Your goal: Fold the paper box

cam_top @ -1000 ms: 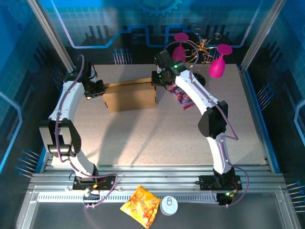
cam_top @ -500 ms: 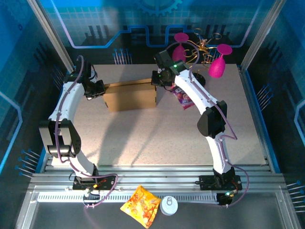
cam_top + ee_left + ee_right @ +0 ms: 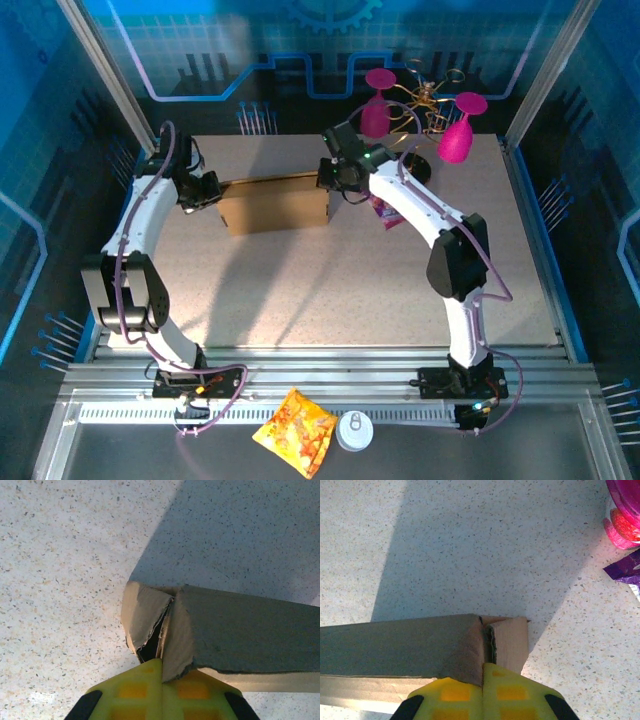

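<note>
Speckled worktop (image 3: pixel 300 290): the paper box (image 3: pixel 275 203) sits toward its far-left corner, just short of the far edge, long side running L–R btw the two claws. It's plain brown corrugated card, so prob. light. The panels should be fairly stiff, but creases and raw edges will be weak. The end flaps (image 3: pixel 145 615) look crumpled and gape a bit at the corners. The matte face shouldn't be slippery, yet the whole box will likely skid if pushed from one end only. Best hold, IMO: pinch a flap or wall edge near a corner, both ends at once, not the broad top panel.

The left gripper (image 3: pixel 200 190) is at the box's left end, the right gripper (image 3: pixel 336 172) at its right end. Both are clenched, yellow pads (image 3: pixel 130 690) pressed together w/ no gap, tips butted against the end corners. Whether a sliver of flap is nipped there I can't tell.
</note>
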Motion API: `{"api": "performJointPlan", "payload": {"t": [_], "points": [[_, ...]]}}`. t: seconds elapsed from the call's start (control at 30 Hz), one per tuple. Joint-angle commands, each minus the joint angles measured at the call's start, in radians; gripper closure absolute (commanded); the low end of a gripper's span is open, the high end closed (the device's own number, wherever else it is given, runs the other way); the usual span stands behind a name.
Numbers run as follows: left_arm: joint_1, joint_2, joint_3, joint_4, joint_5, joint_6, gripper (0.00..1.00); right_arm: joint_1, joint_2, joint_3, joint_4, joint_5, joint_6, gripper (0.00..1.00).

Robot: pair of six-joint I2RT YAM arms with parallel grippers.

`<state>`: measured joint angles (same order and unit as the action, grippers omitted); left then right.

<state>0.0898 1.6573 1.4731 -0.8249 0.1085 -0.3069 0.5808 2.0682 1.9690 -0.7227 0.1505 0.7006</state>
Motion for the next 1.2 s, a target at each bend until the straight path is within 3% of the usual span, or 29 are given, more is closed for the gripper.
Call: {"api": "performJointPlan", "payload": {"t": [0.0, 0.13, 0.3, 0.4, 0.53, 0.7, 0.87, 1.03, 1.17], "points": [[0.000, 0.012, -0.036, -0.063, 0.076, -0.035, 1.00, 0.019, -0.012, -0.084, -0.008, 0.037, -0.030, 1.00], [0.012, 0.015, -0.024, -0.078, 0.124, -0.082, 0.98, 0.019, -0.034, -0.160, 0.049, 0.050, -0.074, 1.00], [0.052, -0.006, 0.002, -0.088, 0.218, -0.179, 0.63, 0.019, -0.052, -0.195, 0.074, 0.076, -0.111, 1.00], [0.075, -0.028, -0.002, -0.086, 0.277, -0.243, 0.51, 0.018, -0.042, -0.184, 0.069, 0.076, -0.119, 1.00], [0.098, -0.073, -0.033, -0.056, 0.357, -0.325, 0.43, 0.019, -0.033, -0.177, 0.065, 0.078, -0.120, 1.00], [0.131, -0.132, -0.074, -0.006, 0.440, -0.472, 0.38, 0.019, -0.027, -0.168, 0.064, 0.074, -0.121, 1.00], [0.167, -0.175, -0.142, 0.103, 0.492, -0.717, 0.35, 0.019, -0.019, -0.163, 0.064, 0.065, -0.125, 1.00], [0.171, -0.155, -0.190, 0.209, 0.525, -0.958, 0.34, 0.019, -0.018, -0.162, 0.059, 0.063, -0.128, 1.00], [0.162, -0.123, -0.186, 0.283, 0.529, -1.043, 0.31, 0.017, -0.018, -0.162, 0.062, 0.060, -0.130, 1.00]]}}
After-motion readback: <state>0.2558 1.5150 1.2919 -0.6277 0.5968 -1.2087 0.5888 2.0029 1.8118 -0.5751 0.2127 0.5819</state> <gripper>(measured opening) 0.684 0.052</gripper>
